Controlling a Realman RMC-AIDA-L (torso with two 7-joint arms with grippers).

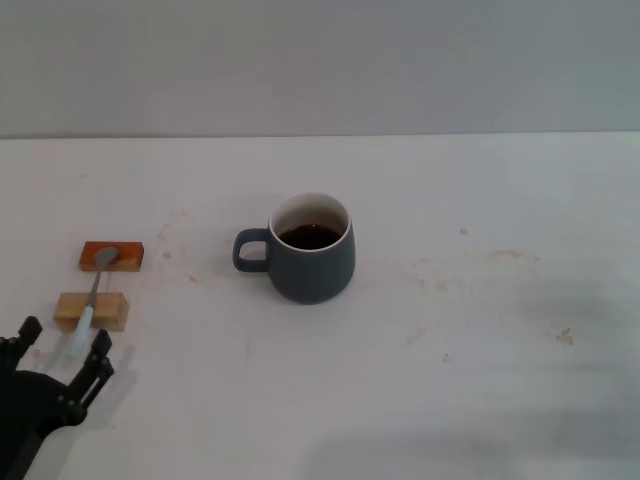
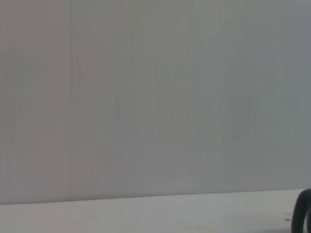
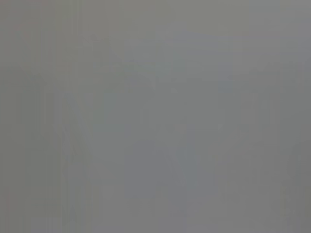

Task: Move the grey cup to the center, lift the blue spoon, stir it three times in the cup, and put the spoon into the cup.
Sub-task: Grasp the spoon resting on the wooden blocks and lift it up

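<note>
The grey cup [image 1: 312,262] sits mid counter [image 1: 480,340], handle at 9 o'clock. The blue spoon [image 1: 91,298] lies across 2 blocks. Left tool [image 1: 60,352], at 7 o'clock, is spread wide just below it.

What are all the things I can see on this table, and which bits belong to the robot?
grey cup: one, dark slate-grey with a white inside, near the middle of the table, handle toward the robot's left, dark liquid inside.
blue spoon: one, pale blue handle with grey metal bowl, on the robot's left, lying across the two blocks.
orange-brown block: one, under the spoon's bowl, farther from the robot.
tan wooden block: one, light tan, under the spoon's handle, nearer the robot.
table: one, white, with faint stains.
wall: plain grey, behind the table.
left gripper: one, black, open, near the handle end of the spoon.
right gripper: not in view.
</note>
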